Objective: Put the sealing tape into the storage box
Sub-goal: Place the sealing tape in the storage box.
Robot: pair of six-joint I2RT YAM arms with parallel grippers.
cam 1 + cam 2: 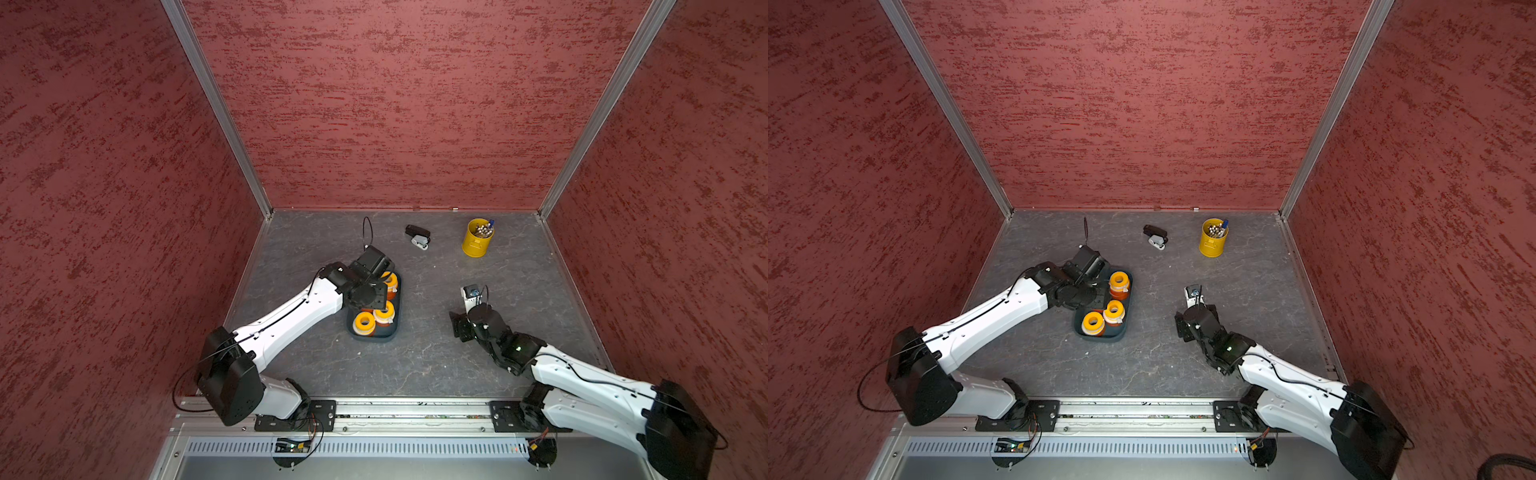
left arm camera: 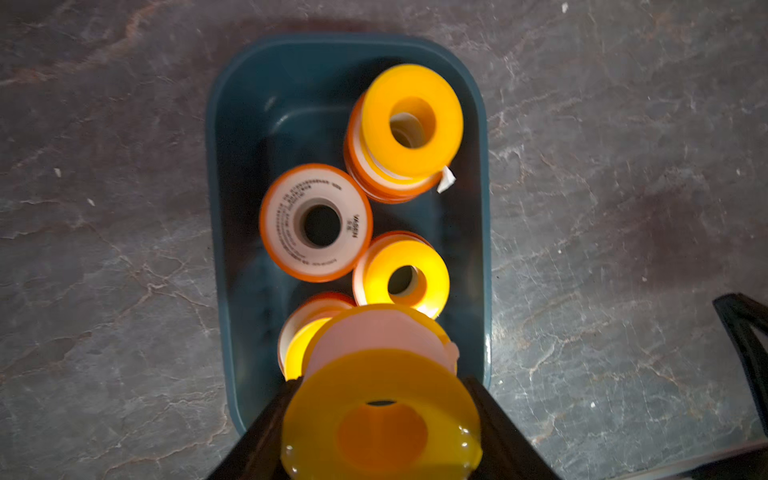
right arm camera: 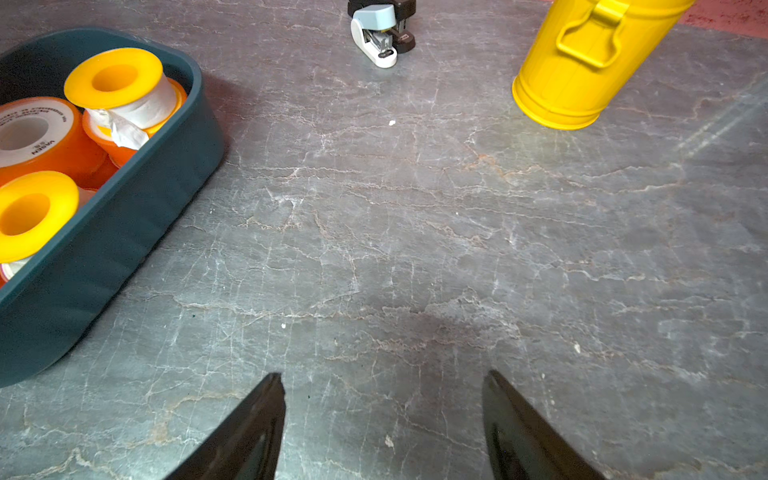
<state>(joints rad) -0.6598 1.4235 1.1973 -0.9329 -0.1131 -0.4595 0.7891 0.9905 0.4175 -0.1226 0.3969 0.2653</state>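
Desk (image 1: 415, 365) of grey veined stone look, walled in red on three sides. Teal storage box (image 1: 374, 337) left of centre on it, partly hidden under the left arm in both top views. Left hand (image 2: 380, 382) over the box, pinching a yellow sealing tape roll (image 2: 324, 415) by its sides, hole facing the wrist camera, held above the rolls inside; whether touching them, cannot tell. Right hand (image 3: 384, 376) well apart to the right, fingers spread, nothing between them, bare desk beneath. Yellow pen cup (image 1: 477, 239) near the back wall, right of centre; black-and-white stapler (image 1: 419, 237) to its left, apart from it. Inside the box: white-faced orange roll (image 2: 316, 222) lying flat, plus three yellow rolls (image 2: 411, 120) each stacked on an orange-edged one — one stack mostly hidden behind the held roll.
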